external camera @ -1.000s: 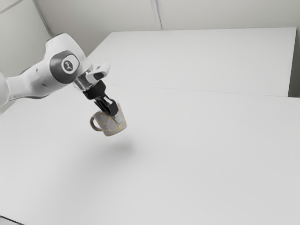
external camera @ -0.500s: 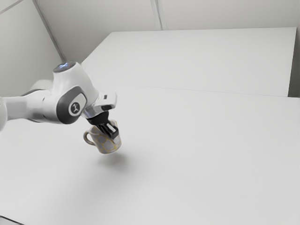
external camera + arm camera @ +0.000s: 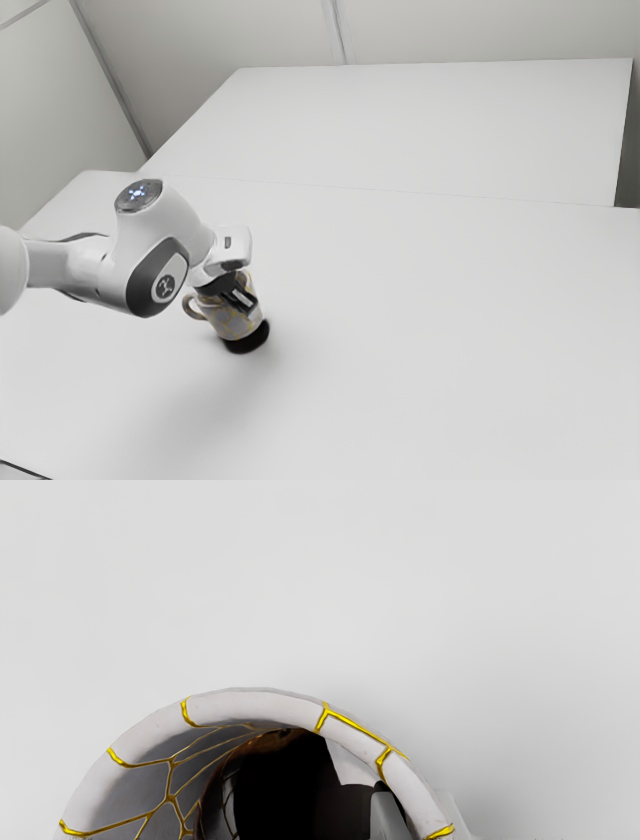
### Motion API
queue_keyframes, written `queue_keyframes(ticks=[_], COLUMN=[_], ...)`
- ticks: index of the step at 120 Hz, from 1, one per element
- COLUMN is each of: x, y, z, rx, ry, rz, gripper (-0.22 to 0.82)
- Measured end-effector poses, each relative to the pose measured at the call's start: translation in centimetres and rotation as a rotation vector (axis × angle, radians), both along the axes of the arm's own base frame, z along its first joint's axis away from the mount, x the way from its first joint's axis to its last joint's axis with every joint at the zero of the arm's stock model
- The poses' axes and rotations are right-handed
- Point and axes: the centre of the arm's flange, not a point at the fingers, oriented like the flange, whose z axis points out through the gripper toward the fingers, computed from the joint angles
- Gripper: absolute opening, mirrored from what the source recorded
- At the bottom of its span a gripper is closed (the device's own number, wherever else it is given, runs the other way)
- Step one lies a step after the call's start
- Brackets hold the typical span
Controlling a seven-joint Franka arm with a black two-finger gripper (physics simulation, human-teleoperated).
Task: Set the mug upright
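Gold-veined mug (image 3: 232, 322) rim-up, base toward the exterior view's five o'clock
Gripper (image 3: 248, 306) pinches its wall (contact with table (image 3: 430, 330) unclear).

Bench (image 3: 450, 350): pale grey-white, plain, smooth in both views. Soft shadow noted on its surface near the mug (image 3: 229, 318), which stands tilted over a black patch (image 3: 246, 338), towards the exterior view's left. Whether the mug's base bears on the bench cannot be determined.
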Motion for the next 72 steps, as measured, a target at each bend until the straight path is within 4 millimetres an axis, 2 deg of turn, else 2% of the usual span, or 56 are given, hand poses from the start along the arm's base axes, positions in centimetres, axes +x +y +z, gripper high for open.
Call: queue_keyframes(ticks=[72], x=[0.2], y=[0.1], z=[-3.6], rx=[0.04], ry=[0.023], rz=[-0.025], gripper=[-0.13])
